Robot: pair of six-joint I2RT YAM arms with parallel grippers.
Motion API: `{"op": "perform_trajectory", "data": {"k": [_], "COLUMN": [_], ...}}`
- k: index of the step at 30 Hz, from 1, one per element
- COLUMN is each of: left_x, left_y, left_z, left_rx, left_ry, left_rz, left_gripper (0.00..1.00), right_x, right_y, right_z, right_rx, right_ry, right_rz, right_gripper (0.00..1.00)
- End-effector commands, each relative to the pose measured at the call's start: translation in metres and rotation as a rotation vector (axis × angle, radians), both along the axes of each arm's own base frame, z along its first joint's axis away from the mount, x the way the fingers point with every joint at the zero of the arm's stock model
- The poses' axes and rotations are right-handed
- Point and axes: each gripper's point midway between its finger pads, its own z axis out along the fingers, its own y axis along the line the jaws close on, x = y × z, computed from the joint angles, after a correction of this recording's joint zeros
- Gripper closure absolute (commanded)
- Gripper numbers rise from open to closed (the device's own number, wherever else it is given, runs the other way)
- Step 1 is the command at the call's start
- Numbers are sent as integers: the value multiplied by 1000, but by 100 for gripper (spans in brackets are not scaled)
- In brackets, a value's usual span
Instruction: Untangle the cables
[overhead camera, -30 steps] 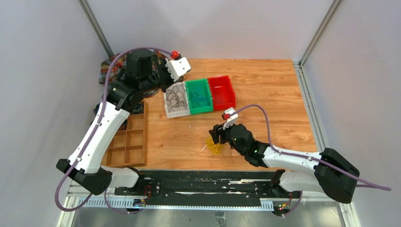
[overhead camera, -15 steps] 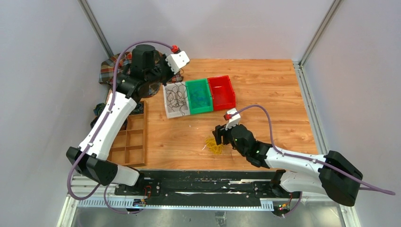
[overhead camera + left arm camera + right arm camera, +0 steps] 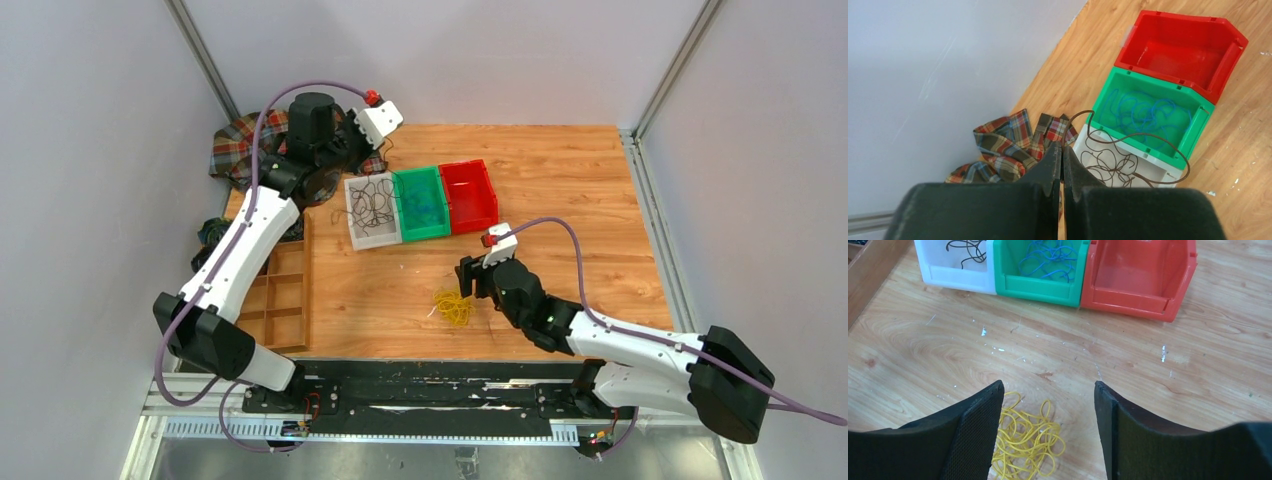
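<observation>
1. The counter (image 3: 560, 190) carries a wooden tray (image 3: 275, 300) at its left edge and a plaid cloth (image 3: 1008, 142) in the far left corner. Neither needs touching for this step.
2. Three bins stand touching in a row. The white bin (image 3: 955, 277) holds the black cables (image 3: 1113, 165), the green bin (image 3: 1040, 287) holds the blue cables (image 3: 1143, 112), and the red bin (image 3: 1128, 297) looks bare.
3. The right pincer (image 3: 1048, 387) stands wide apart with nothing in it, low over the counter near the bins.
   - It looks ready to take the loose pile, probably for the red bin.
   - The pile sits toward its left finger, so it should shift that way until the clump is centred between the jaws, then come straight down.
4. The left pincer (image 3: 1062, 150) is pressed fully together above the white bin. One thin strand of the black cables appears to run up to its tips.
   - A long loop of that strand arcs out past the white bin's rim, across the green bin's edge.
   - The pincer should lower over the middle of the white bin before letting go, so the loop falls inside.
5. The yellow cables (image 3: 1028, 440) lie in a loose springy heap on the bare counter. A bite at the dense middle is best, because an outer loop would likely slip free.
</observation>
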Motion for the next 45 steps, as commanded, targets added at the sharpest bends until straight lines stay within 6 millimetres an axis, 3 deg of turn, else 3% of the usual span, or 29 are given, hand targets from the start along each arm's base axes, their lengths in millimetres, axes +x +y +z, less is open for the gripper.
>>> {"op": "perform_trajectory", "data": {"k": [1, 4, 11, 20, 26, 34, 39, 45], "left_x": [18, 20, 19, 27, 38, 51, 51, 48], "left_y": [-5, -7, -5, 2, 12, 50, 50, 46], "left_z": [-18, -22, -5, -28, -47, -86, -100, -134], "left_rx": [-37, -54, -57, -11, 10, 150, 196, 247], "left_ry": [10, 23, -11, -16, -17, -14, -38, -7], "left_rz": [20, 20, 22, 53, 96, 160, 135, 103], "left_gripper": [100, 100, 99, 100, 99, 100, 100, 99], "right_x": [10, 11, 13, 14, 15, 15, 16, 18], "right_y": [-7, -8, -13, -17, -17, -19, -20, -23], "right_z": [19, 22, 21, 25, 31, 29, 24, 22], "right_rx": [-8, -10, -3, 1, -3, -1, -2, -5], "right_ry": [-41, -47, -45, -50, -57, -47, -37, -33], "right_rz": [-47, -52, -75, -85, -87, -95, -111, -123], "right_gripper": [33, 33, 32, 31, 31, 31, 31, 31]}}
